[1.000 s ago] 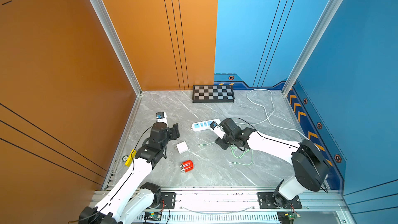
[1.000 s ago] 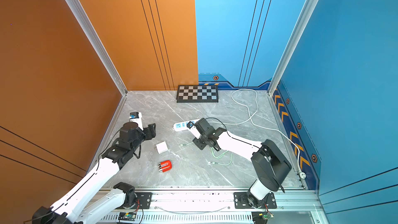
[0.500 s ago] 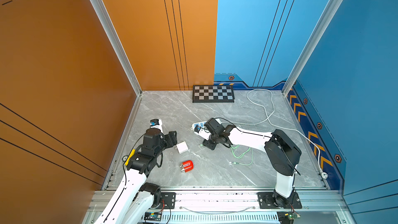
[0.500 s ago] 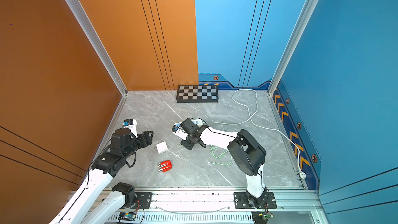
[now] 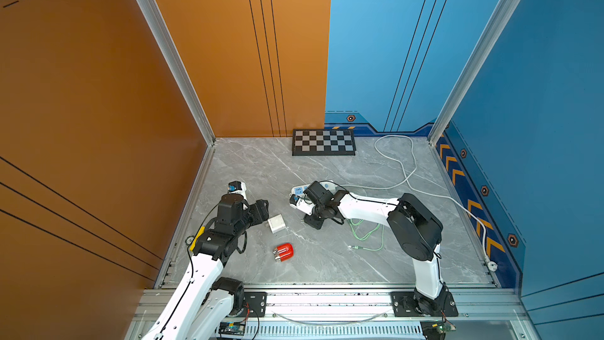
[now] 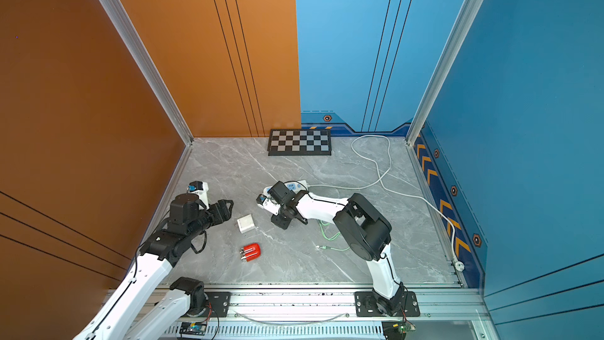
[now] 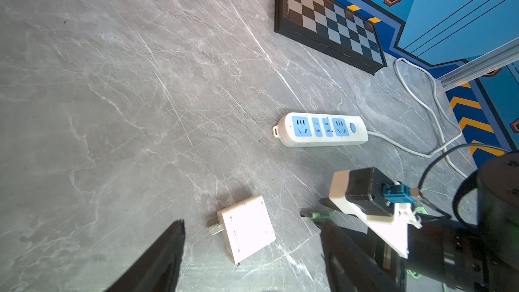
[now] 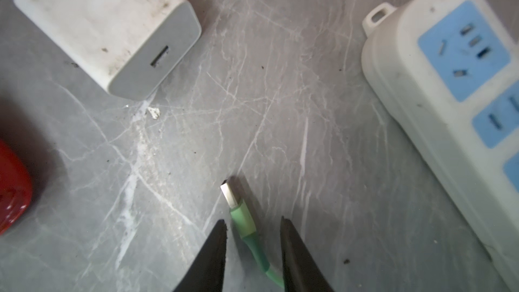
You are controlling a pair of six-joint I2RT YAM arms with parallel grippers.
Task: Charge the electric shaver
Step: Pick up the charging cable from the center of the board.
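Left claw (image 7: 251, 223) wide open, raised; right claw (image 8: 252, 220) narrowly open, angled down

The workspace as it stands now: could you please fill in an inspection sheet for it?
Surface: grey marble tabletop, lightly scuffed.
Job's things: electric shaver lying free, nothing plugged in; charger block loose; power strip, sockets empty.
Clutter: chessboard at the back wall.
Grippers: left gripper open beside the charger block; right gripper open, jaws either side of the green cable, at its USB end, not clamped.
Cables: green cable loosely looped; strip's white cord ends in a plug lying at the table's edge.
Surroundings: orange wall and blue wall; nothing else seen.
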